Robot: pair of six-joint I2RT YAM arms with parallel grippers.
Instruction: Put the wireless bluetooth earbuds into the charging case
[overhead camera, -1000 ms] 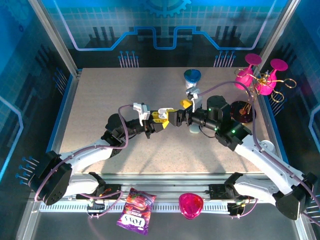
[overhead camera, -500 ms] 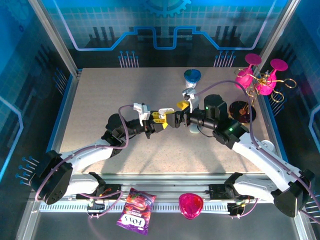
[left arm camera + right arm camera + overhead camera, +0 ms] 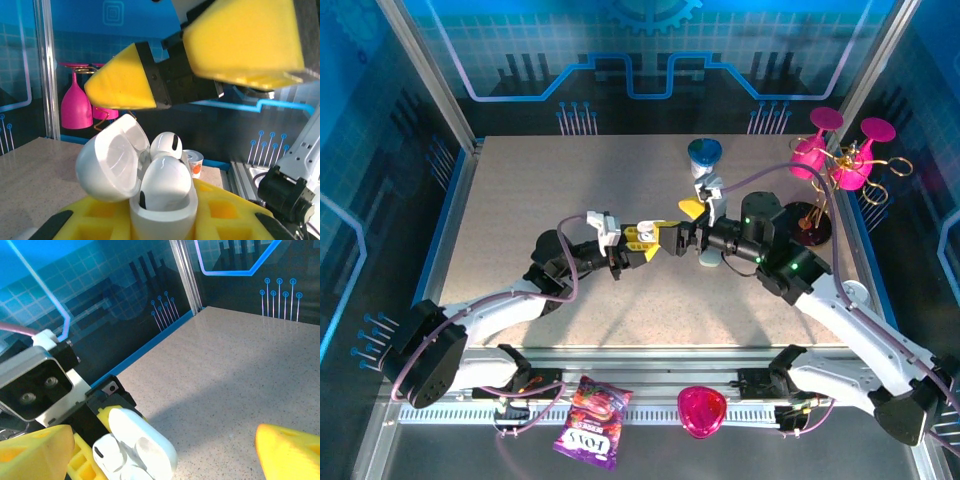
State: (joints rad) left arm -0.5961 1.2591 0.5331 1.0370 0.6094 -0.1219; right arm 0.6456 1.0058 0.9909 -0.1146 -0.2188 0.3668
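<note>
Left gripper (image 3: 638, 240) is clamped on the one charging case (image 3: 162, 212), over the middle of the table (image 3: 520, 200); the lid (image 3: 112, 160) is tipped back; two earbuds (image 3: 166, 182) sit in the case, one in front, one behind; right gripper (image 3: 680, 232) hangs just above it, its two yellow fingers (image 3: 122, 82) spread wide and holding nothing; two pink glasses (image 3: 840, 150) stand at the far right corner; since a second ago both grippers have barely shifted, with grip and spread unchanged.
</note>
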